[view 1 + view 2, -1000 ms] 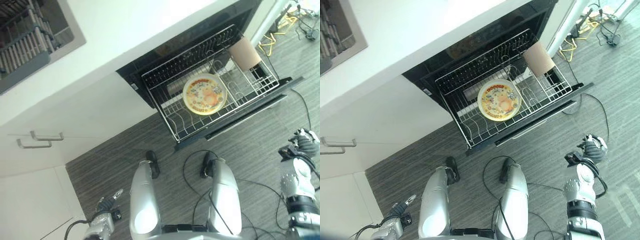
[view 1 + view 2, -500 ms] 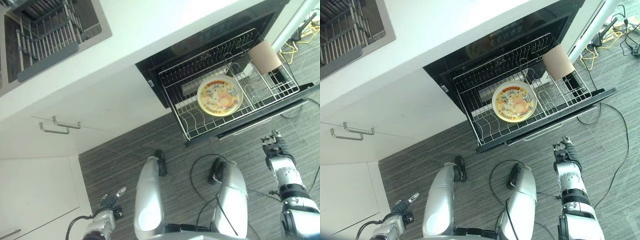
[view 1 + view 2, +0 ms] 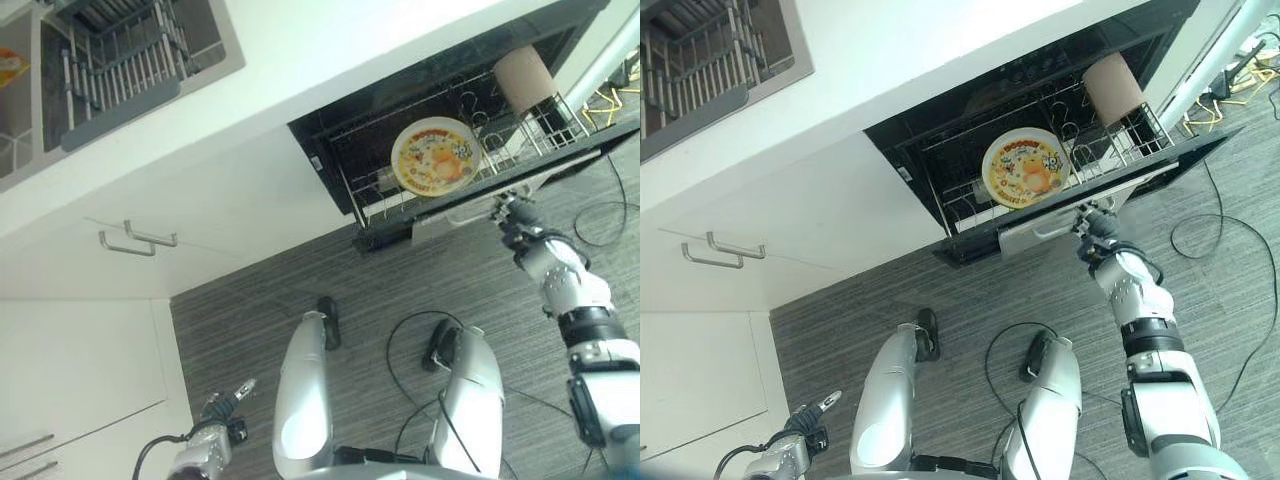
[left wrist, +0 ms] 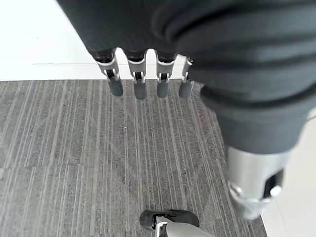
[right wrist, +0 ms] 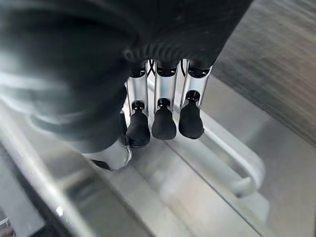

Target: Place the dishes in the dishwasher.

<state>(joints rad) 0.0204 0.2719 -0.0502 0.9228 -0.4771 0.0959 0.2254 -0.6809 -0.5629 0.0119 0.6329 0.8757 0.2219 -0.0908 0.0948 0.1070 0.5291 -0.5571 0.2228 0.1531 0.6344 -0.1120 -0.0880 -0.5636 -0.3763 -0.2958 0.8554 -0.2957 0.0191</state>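
right hand [image 3: 1096,231] stretched forward on an extended arm to the front of the dishwasher door [image 3: 1060,222], straight fingers [image 5: 163,116] held together with dark tips resting on the door's silver face just beside its bar handle [image 5: 232,163]; nothing gripped. left hand [image 3: 222,410] hanging low over the grey striped floor [image 4: 98,163] near the white cabinet front, fingers [image 4: 138,84] straight and slightly apart, holding nothing. round plate [image 3: 434,156] with a pale rim and a colourful orange and yellow cartoon print, lying flat in the wire rack [image 3: 400,195] of the dishwasher, near the rack's front rail and about midway along it. tan cylindrical cup [image 3: 523,78] lying tilted toward the rack's right end, apart from the plate. rack partly pushed in under the white worktop [image 3: 330,50], door raised part way beneath it. at the worktop's far left corner, a sunken sink [image 3: 120,60] with a grey slatted drainer [image 3: 115,75] inside. two metal bar handles [image 3: 137,240] on the white drawer fronts below the worktop, left of the dishwasher.
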